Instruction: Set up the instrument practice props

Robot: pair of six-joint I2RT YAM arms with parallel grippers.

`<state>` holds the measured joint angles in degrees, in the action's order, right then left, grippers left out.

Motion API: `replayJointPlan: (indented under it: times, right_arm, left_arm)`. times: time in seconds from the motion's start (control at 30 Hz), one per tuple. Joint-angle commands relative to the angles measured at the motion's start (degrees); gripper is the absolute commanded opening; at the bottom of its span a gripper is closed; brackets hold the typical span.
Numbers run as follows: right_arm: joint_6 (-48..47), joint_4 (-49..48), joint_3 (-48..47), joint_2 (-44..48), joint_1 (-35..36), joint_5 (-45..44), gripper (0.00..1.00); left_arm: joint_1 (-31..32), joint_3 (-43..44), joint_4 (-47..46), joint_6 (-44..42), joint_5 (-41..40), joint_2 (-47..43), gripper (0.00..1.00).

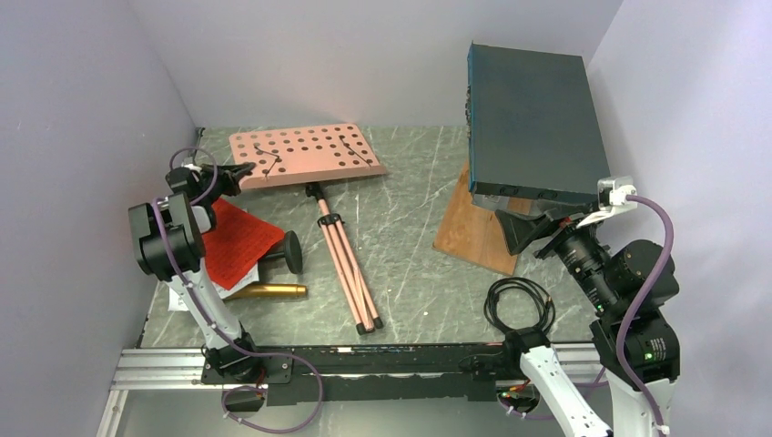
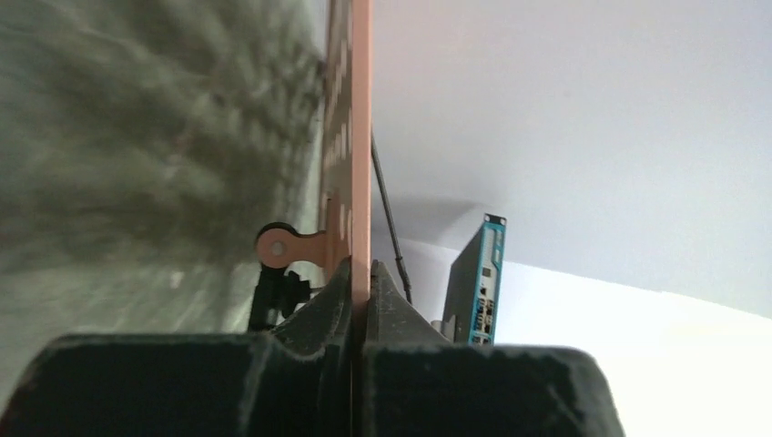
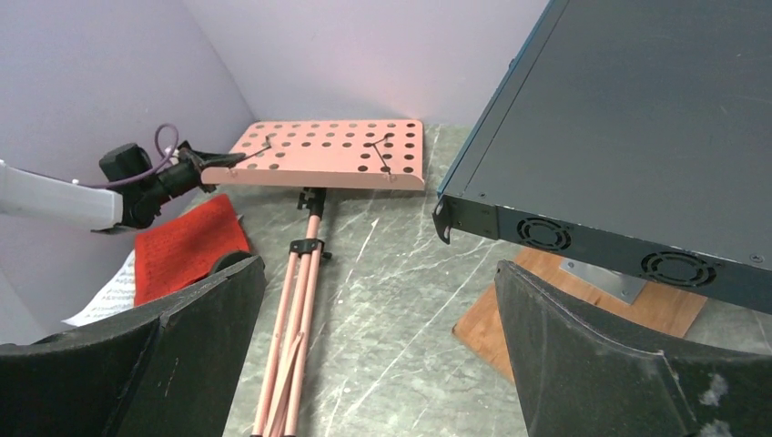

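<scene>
The pink perforated music stand [image 1: 305, 155] lies on the table with its folded tripod legs [image 1: 348, 264] pointing toward me. My left gripper [image 1: 244, 170] is shut on the left edge of its pink plate [image 2: 360, 137]. It also shows in the right wrist view [image 3: 328, 153]. Red and white music sheets [image 1: 238, 241] lie at the left, the red one partly over the black round-base mic stand [image 1: 287, 253]. The gold microphone [image 1: 269, 291] lies in front of them. My right gripper [image 3: 378, 355] is open and empty, held above the table at the right.
A large dark teal box [image 1: 533, 118] leans on a wooden board [image 1: 473, 228] at the back right. A black cable coil [image 1: 519, 305] lies near the right arm's base. Purple walls close in the left, back and right sides.
</scene>
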<state>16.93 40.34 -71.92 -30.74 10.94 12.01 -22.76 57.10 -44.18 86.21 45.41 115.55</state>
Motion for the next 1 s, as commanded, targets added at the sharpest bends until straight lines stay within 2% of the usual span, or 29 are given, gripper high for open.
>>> replayJointPlan:
  times: [0.0,0.1,0.2,0.33,0.43,0.57,0.67,0.8,0.97]
  right_arm:
    - [0.58,-2.99,0.79,-1.25,-0.16,0.62,1.0]
    - [1.51,-3.82,1.15,-2.61,-0.16,1.74,1.0]
    - [2.96,-5.04,1.26,-3.77,-0.19,3.49,1.0]
    - [4.3,-6.9,1.27,-5.19,-0.14,4.95,1.0]
    - [5.34,-7.89,0.17,-7.49,-0.15,5.36,1.0]
    - [8.67,-11.67,-3.23,-12.6,-0.15,7.26,1.0]
    - [11.15,-15.0,-6.67,-18.01,-0.2,10.1,1.0]
    - [12.6,-20.91,-9.58,-24.57,-0.21,12.48,1.0]
    - [8.54,-21.96,-14.59,-32.64,-0.2,12.73,1.0]
  left_arm:
    - [3.28,0.71,-26.07,12.83,0.87,-9.0,0.0]
    - [5.22,3.9,-30.42,13.57,-0.41,-13.27,0.0]
    - [6.5,7.47,-26.95,10.48,-0.77,-19.2,0.0]
    - [7.52,12.88,-15.78,1.88,-0.3,-28.54,0.0]
    - [7.98,17.49,-3.59,-6.4,0.09,-34.35,0.0]
    - [8.72,19.02,2.34,-11.5,0.12,-40.04,0.0]
    - [8.92,17.72,0.85,-9.48,0.79,-42.12,0.0]
    - [8.9,13.94,-10.69,-1.7,1.0,-42.96,0.0]
    - [8.92,10.96,-18.89,4.54,1.72,-45.49,0.0]
